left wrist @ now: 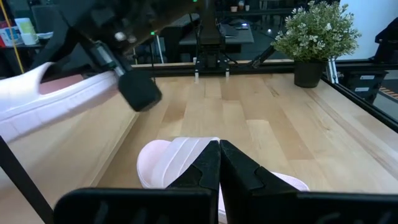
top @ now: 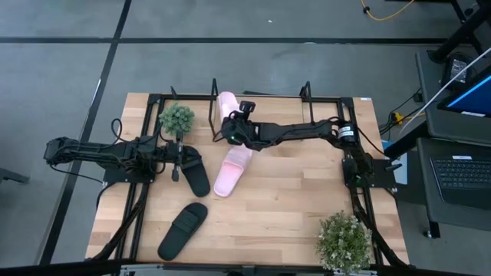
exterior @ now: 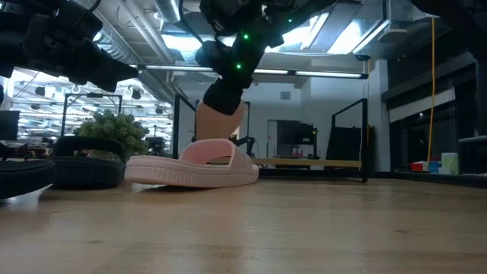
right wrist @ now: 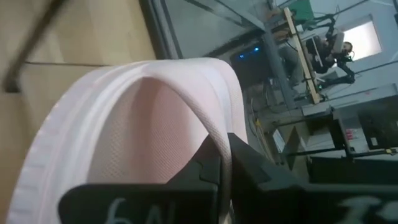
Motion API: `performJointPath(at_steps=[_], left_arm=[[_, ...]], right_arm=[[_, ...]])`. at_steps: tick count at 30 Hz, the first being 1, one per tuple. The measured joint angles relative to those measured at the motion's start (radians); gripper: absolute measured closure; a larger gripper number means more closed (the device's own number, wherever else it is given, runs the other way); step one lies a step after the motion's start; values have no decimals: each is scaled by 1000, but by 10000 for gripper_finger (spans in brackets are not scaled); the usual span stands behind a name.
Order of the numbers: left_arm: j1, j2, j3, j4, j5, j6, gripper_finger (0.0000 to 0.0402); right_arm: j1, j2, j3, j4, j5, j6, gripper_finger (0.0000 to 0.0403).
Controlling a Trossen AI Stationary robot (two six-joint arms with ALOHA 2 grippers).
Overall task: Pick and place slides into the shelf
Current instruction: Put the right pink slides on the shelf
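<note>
My right gripper (top: 231,129) is shut on a pale pink slide (top: 227,106) at the shelf (top: 268,97), the black wire rack along the table's far edge. The second pink slide (top: 232,170) lies sole-down mid-table, seen also in the low view (exterior: 194,164) and in the left wrist view (left wrist: 177,158). One black slide (top: 196,175) lies beside my left gripper (top: 176,165), which is shut (left wrist: 219,158) and holds nothing. The other black slide (top: 182,230) lies nearer the table's near edge. My right gripper pinches the pink slide's strap edge between its two fingers, one finger (right wrist: 202,171) inside the strap and the other outside. It reaches in from the table's right. The slide (exterior: 217,122) is held slightly tilted, off the tabletop.
A small potted plant (top: 176,119) stands at the shelf's left end, close to my left arm. A larger plant (top: 345,241) stands at the near right corner. The shelf's wire uprights (top: 307,90) rise along the far edge. Bare wood (top: 291,192) lies right of the pink slide.
</note>
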Motion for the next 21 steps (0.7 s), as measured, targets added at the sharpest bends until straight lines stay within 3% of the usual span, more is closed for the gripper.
performJointPath(at_steps=[21], left_arm=[[0,0,0,0,-2,0,401]], right_arm=[[-40,57,0,70,-33,-71,390]])
